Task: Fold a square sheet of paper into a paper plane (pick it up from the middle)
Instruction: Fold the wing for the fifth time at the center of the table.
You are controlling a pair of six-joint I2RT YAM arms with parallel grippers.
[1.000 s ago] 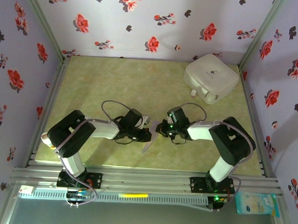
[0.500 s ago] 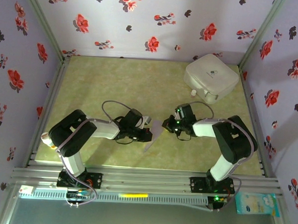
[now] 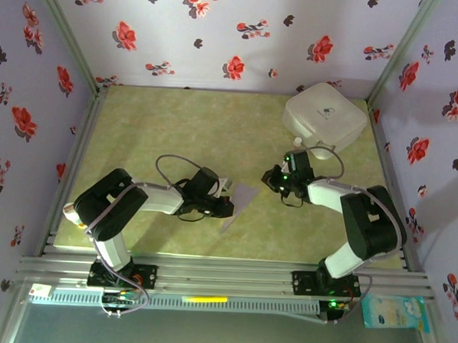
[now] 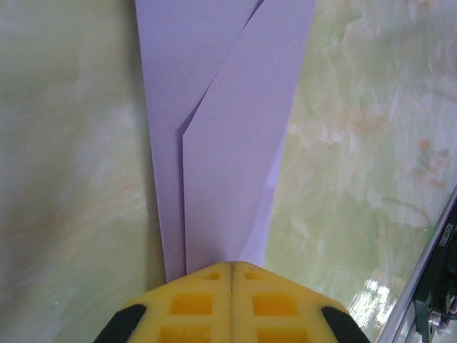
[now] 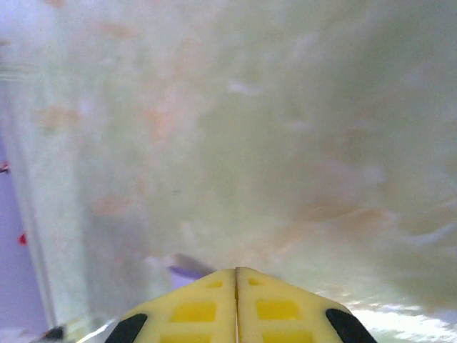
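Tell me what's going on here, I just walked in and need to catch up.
The left tool is shut on the middle of a folded lavender paper, a narrow creased strip stretching out over the green table. The right tool is shut and empty, off to the side nearer the white box.

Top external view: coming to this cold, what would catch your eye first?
The folded lavender paper near the middle of the green table stands out, pinched near its middle by the shut left gripper. The right gripper sits just right of it, shut with nothing between its fingers and apart from the paper. A white rounded box rests in the far right corner.
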